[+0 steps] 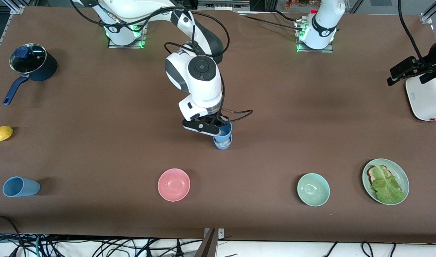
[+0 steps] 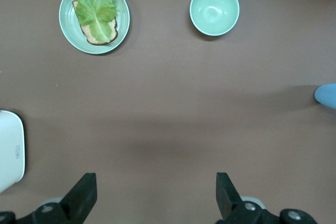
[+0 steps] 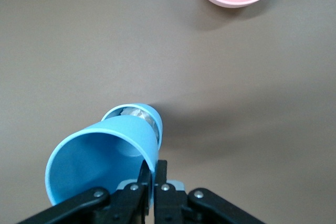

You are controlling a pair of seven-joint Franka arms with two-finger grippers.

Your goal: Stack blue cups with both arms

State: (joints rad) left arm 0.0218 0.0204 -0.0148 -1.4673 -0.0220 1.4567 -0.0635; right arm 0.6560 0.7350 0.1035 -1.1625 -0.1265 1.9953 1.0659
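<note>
Right gripper (image 1: pixel 213 129) at mid-table pinches the rim of a blue cup (image 3: pixel 102 158), tilted, its base over a second blue cup (image 1: pixel 223 142) standing directly below. A third blue cup (image 1: pixel 20 186) lies sideways toward the right arm's end. Left gripper (image 2: pixel 156 195) waits, fingers spread wide, holding nothing.

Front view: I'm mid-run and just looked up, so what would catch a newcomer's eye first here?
The right gripper at mid-table, shut on the wall of a tilted blue cup, its base going into a second blue cup standing on the table. A third blue cup lies on its side at the right arm's end, nearer the front camera. The left gripper waits open above bare table near the white appliance.
</note>
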